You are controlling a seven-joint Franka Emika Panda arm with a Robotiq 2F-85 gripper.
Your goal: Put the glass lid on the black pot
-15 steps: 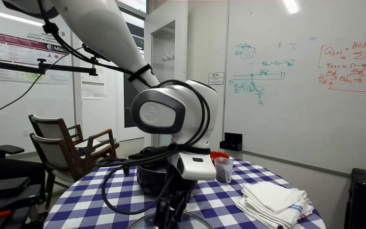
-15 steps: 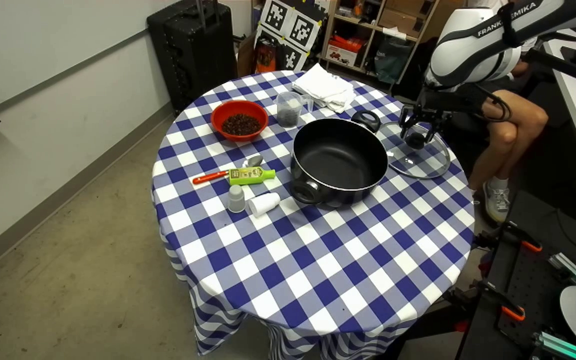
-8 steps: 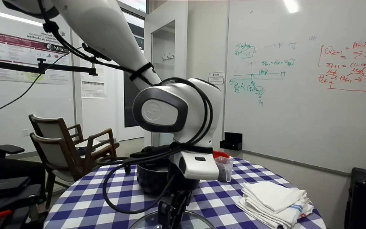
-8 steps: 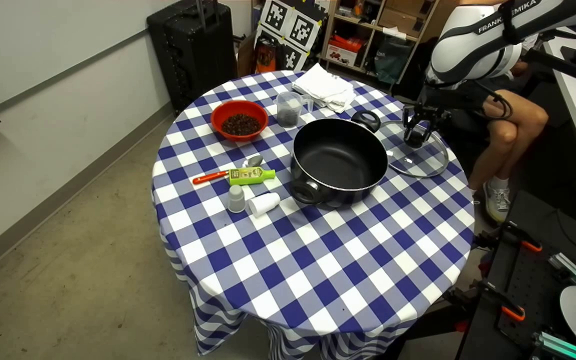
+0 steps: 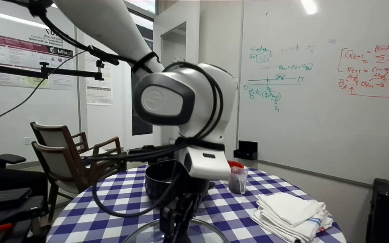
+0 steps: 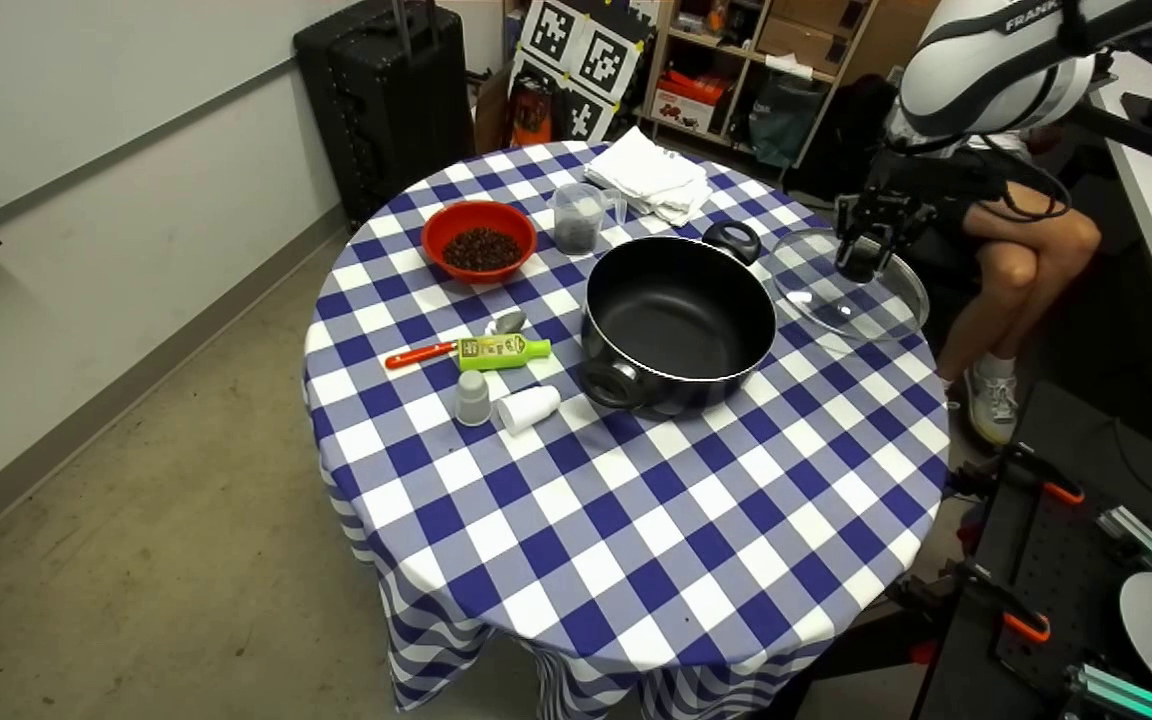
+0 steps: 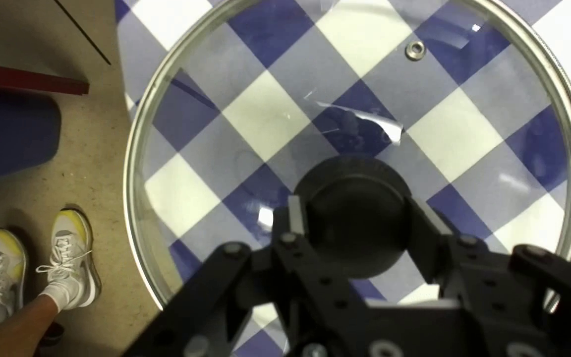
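The black pot (image 6: 676, 315) stands uncovered on the checked cloth, its inside bare; in an exterior view the arm partly hides the pot (image 5: 159, 185). Beside it is the glass lid (image 6: 816, 295), its rim apart from the pot and seemingly raised a little off the cloth, slightly tilted. In the wrist view the lid (image 7: 265, 119) fills most of the picture. My gripper (image 7: 357, 218) is shut on the lid's dark centre knob, one finger on each side of it. An exterior view shows the gripper (image 6: 866, 245) above the lid's middle.
Beyond the pot are a red bowl (image 6: 481, 276) of dark beans, a clear measuring cup (image 6: 576, 215) and folded white towels (image 6: 648, 175). A green bottle (image 6: 501, 352) and small white cups (image 6: 529, 407) lie nearby. A person's legs (image 6: 1046, 225) are close to the table edge.
The jaws have closed on the knob. In the last half second the arm has risen and drawn away from the pot, and the lid has come along with it.
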